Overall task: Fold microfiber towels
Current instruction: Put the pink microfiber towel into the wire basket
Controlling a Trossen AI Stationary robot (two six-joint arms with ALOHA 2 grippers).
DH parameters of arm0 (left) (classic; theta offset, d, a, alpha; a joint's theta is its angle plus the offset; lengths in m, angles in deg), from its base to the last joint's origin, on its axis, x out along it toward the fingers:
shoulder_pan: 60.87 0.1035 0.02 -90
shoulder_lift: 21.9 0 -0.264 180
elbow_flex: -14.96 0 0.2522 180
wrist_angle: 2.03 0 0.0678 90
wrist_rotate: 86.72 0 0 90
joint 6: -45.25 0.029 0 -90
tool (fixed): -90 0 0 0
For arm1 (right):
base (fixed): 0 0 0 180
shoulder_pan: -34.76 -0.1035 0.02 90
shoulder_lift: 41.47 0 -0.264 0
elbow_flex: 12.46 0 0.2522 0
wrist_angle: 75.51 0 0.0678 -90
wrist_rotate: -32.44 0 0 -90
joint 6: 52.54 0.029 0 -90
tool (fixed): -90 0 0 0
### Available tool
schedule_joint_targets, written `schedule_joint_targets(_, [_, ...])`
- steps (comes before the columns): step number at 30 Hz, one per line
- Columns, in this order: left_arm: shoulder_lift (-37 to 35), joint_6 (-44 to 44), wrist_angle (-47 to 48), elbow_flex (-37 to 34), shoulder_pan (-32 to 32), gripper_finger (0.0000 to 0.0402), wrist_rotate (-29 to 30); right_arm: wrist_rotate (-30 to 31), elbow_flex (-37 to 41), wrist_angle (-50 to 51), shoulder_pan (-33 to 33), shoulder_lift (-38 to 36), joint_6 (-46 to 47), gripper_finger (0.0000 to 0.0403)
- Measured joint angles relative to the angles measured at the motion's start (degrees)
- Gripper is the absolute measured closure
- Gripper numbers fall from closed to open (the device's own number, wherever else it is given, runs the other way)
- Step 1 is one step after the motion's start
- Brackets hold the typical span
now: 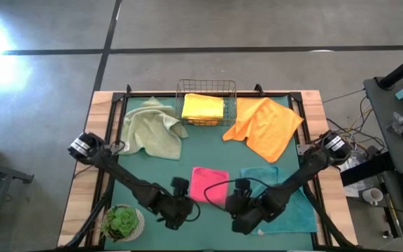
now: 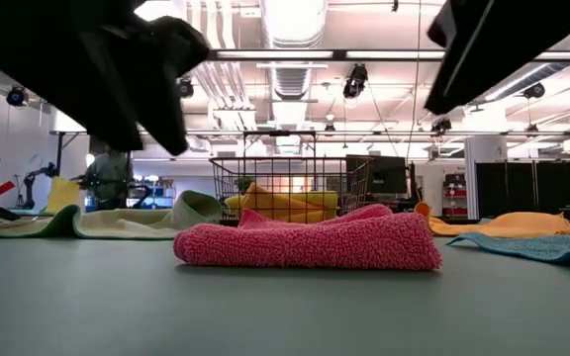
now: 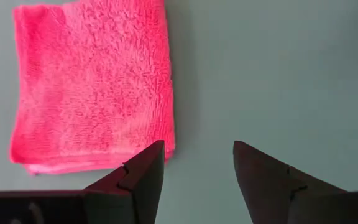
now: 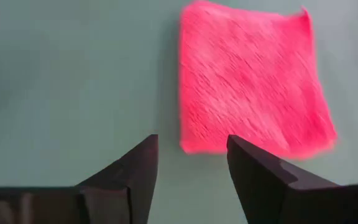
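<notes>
Green mat (image 1: pixel 208 157) mid-frame: left gripper (image 3: pixel 197 163) and right gripper (image 4: pixel 191 155) both spread apart, empty, flanking the folded pink towel (image 1: pixel 209 185) at lower centre. Fold looks not quite done. After that: probably stow it in the basket (image 1: pixel 207 85) or grab the teal towel (image 1: pixel 296 206), lower right.

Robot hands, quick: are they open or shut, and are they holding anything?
Left gripper: open, holding nothing, just off the folded pink towel.
Right gripper: open, holding nothing, by the same towel.
</notes>
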Motion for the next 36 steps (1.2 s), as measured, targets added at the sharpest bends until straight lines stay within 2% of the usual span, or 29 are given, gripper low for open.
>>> schedule_joint_targets(8, [3.3,0.1,-2.9,-0.8,0.2,0.0226,1.3,0.1,3.1,-10.5,0.2,0.0,-10.3,0.0213])
schedule_joint_targets(15, [5.2,0.1,-3.6,-0.8,0.8,0.0226,7.6,0.4,5.8,-12.0,0.8,0.0,-10.0,0.0213])
schedule_joint_targets(23, [6.2,4.4,-4.9,-0.8,2.2,0.0226,5.0,0.2,9.7,-19.9,2.2,0.3,-9.8,0.0213])
schedule_joint_targets(36, [9.7,4.5,-5.7,-0.7,3.8,0.0226,6.2,0.0,13.8,-24.2,2.8,0.3,-9.2,0.0213])
